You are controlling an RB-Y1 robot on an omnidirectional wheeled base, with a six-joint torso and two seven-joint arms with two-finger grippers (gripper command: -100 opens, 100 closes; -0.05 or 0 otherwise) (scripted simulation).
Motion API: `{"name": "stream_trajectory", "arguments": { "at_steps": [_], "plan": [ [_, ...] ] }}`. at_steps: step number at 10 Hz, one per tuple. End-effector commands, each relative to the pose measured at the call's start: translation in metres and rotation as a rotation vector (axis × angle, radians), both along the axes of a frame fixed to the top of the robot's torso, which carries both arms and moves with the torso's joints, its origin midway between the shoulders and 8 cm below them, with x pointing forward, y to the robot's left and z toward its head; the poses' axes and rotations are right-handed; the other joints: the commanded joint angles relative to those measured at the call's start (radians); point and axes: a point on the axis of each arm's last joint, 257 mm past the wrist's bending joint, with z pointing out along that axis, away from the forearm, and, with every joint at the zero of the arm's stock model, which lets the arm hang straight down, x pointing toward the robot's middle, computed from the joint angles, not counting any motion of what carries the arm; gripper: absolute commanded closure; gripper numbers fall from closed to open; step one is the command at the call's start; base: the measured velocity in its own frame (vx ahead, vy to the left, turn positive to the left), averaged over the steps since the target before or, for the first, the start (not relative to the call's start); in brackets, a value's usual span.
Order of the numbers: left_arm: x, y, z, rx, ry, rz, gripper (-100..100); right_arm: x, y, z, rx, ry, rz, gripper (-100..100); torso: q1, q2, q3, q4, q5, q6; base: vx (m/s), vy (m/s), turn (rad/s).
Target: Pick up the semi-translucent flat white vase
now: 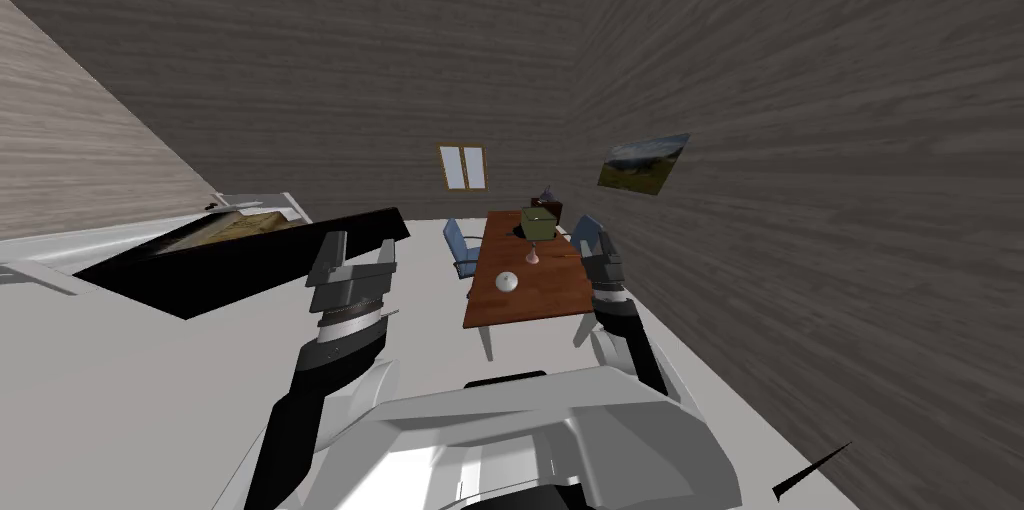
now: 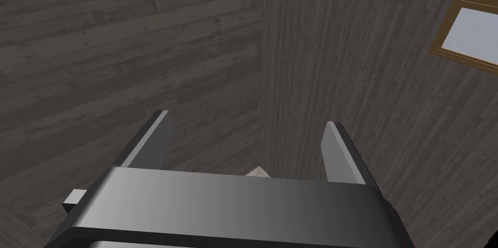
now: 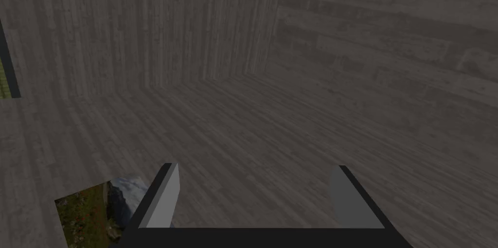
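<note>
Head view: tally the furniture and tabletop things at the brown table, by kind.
Brown table: 1
Blue chairs: 2
Flat white vase: 1
Table lamp: 1
Dark object at the far end: 1
Total: 6

The left gripper [image 2: 247, 119] holds its two grey fingers [image 2: 340, 157] wide apart above its dark body.

I count one brown table [image 1: 545, 299]. On it are one flat white vase [image 1: 507, 282] and one table lamp with a green shade [image 1: 538, 223]. There are two blue chairs [image 1: 460, 246], one at the table's 9 o'clock and the other [image 1: 588, 230] at its 2 o'clock. There is one window [image 1: 463, 166] and one wall picture [image 1: 643, 163].
</note>
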Motion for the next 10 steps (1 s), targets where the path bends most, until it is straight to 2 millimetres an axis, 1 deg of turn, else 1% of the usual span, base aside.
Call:
{"name": "stream_trajectory", "arguments": {
  "at_steps": [1,4,7,8,10],
  "plan": [
    [0.000,0.000,0.000,0.000,0.000,0.000,0,0.003,0.006,-0.004,-0.041,0.013,0.013,-100,0.000,0.000,0.000,0.000,0.000,0.000,-0.017,0.053,0.089],
    [0.000,0.000,0.000,0.000,0.000,0.000,0,0.010,0.018,-0.017,-0.138,0.045,0.042,-100,0.007,0.003,0.002,0.001,0.001,0.000,-0.040,0.104,0.085],
    [0.000,0.000,0.000,0.000,0.000,0.000,0,0.018,0.034,-0.039,-0.272,0.092,0.078,-100,0.010,0.003,0.002,0.001,0.002,0.000,-0.036,0.155,0.130],
    [0.000,0.000,0.000,0.000,0.000,0.000,0,0.018,0.034,-0.040,-0.285,0.094,0.083,-100,0.011,0.002,0.001,0.001,0.003,0.000,-0.023,0.118,0.038],
    [0.000,0.000,0.000,0.000,0.000,0.000,0,0.024,0.044,-0.062,-0.390,0.133,0.109,-100,0.006,0.002,0.001,0.000,0.002,0.000,-0.007,0.103,0.128]
  ]
}}
